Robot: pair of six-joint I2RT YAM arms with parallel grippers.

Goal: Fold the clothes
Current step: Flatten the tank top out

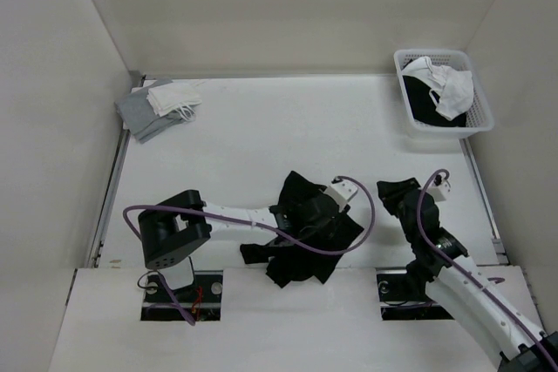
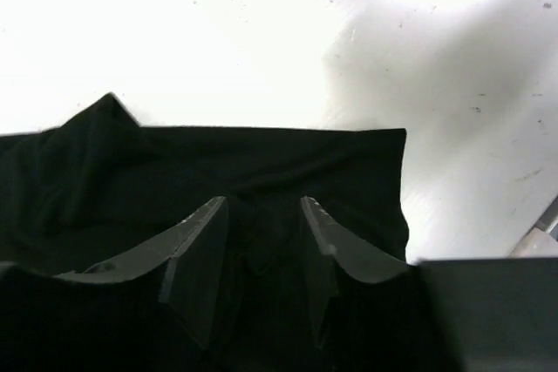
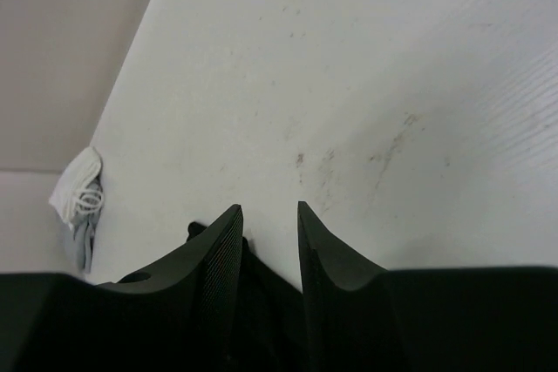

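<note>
- Two hands work near the near edge of the tabletop [image 1: 261, 128], and one black shirt [image 1: 292, 272] lies crumpled there, about midway between the two arm bases.
- We see the left arm stretched sideways over that shirt, with a purple cable [image 1: 362, 224] looping above the cloth.
- From the left wrist, the left hand [image 2: 261, 205] has its fingers partly spread, tips pointing down at the black fabric. The cloth fills the gap between them, and they do not pinch it, though we cannot tell whether they rest on it or stay clear of it.
- Beyond those fingers the shirt ends in a straight edge, with bare tabletop past it.
- We find the right hand [image 3: 268, 209] just to the right of the shirt, its fingers a modest way apart. Bare tabletop shows between the tips, and we see nothing gripped.
- At the far left corner lie a grey garment [image 1: 135, 115] and a white garment [image 1: 170, 98], touching one another.
- At the far right corner stands a white basket [image 1: 449, 131] holding another white piece [image 1: 449, 84] on top of a dark piece [image 1: 418, 102].
</note>
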